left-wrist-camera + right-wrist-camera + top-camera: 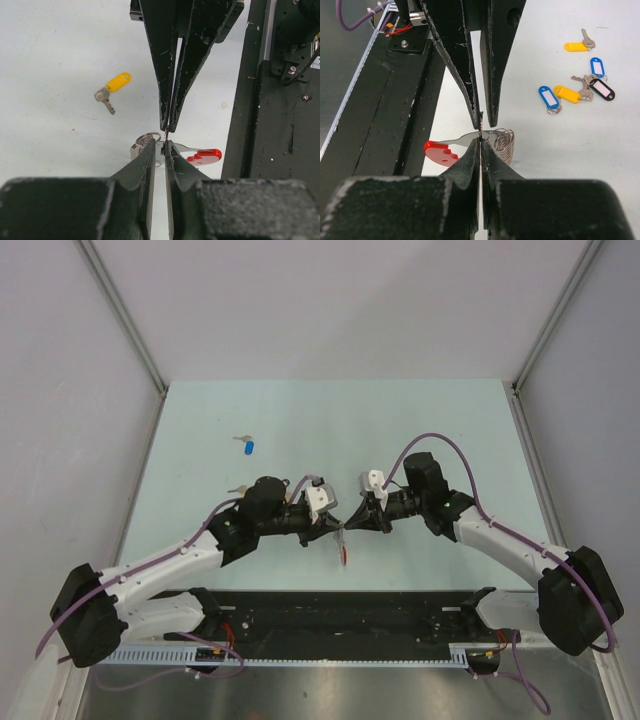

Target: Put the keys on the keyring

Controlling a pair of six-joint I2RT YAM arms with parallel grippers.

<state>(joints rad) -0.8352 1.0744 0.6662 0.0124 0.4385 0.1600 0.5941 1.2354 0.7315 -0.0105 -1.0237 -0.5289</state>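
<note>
Left gripper [163,146]: fingers a hair apart with the ring's thin wire between the tips; we cannot tell whether they pinch it
Right gripper [480,143]: fingers pressed together on the same wire, tip to tip with the left one
Keyring [503,142]: we see it right where both grippers meet, its metal coil on one side of the tips and its red arc [205,156] on the other
Keys [567,93]: loose on the table [400,430] in a small cluster, well apart from both grippers
Yellow-tagged key [114,86]: lying alone, well below the coil
</note>
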